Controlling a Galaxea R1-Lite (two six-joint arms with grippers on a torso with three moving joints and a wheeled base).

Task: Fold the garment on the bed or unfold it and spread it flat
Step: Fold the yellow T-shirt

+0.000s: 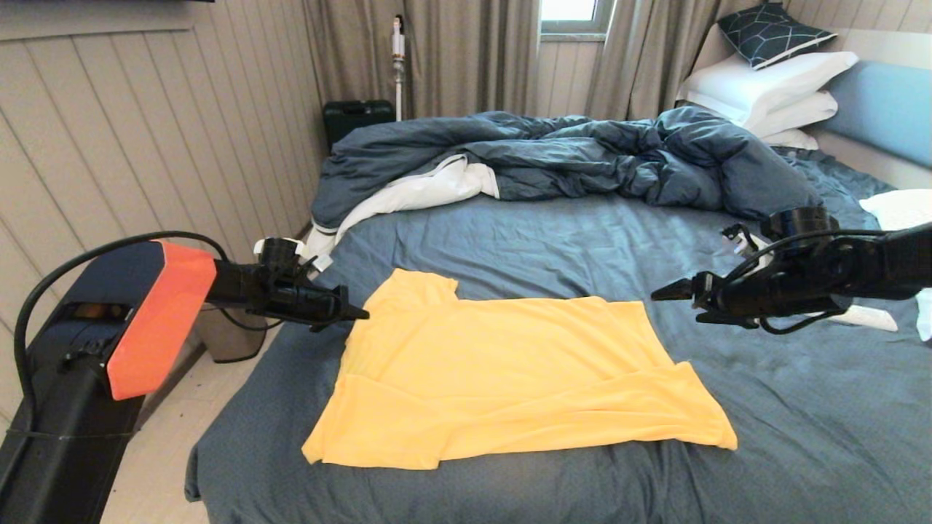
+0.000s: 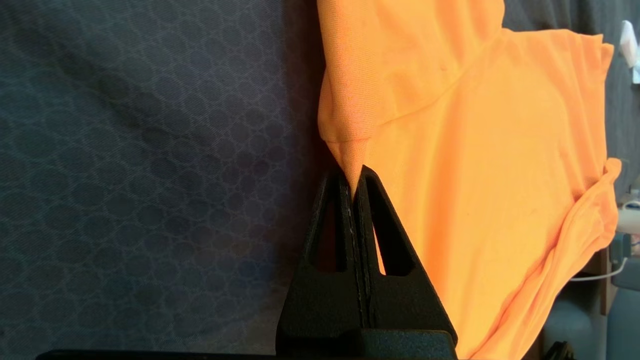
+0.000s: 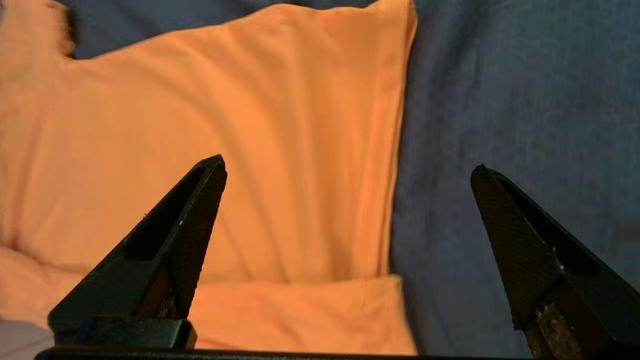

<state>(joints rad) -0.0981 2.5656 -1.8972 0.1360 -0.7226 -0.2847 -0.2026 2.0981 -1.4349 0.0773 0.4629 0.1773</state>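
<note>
- Garment (image 1: 510,378), a yellow short-sleeved T-shirt, lies partly folded on the near half of the bed (image 1: 553,233), with one sleeve sticking out toward the duvet; no print, label or writing can be read on it
- Left gripper (image 1: 357,314) sits at the garment's left edge, just below that sleeve; the left wrist view shows its fingers (image 2: 372,200) pressed together, pinching a small peak of yellow fabric
- Right gripper (image 1: 666,293) hovers beyond the garment's far right corner, its fingers (image 3: 200,200) spread wide apart and holding nothing
- Rumpled dark blue duvet (image 1: 582,156) is heaped beyond the garment, well apart from it
- White pillows (image 1: 772,91) with a dark patterned cushion (image 1: 773,30) on top are stacked far right of the garment, by the light blue headboard (image 1: 885,109)
- Dark case (image 1: 357,116) stands on the floor past the duvet
</note>
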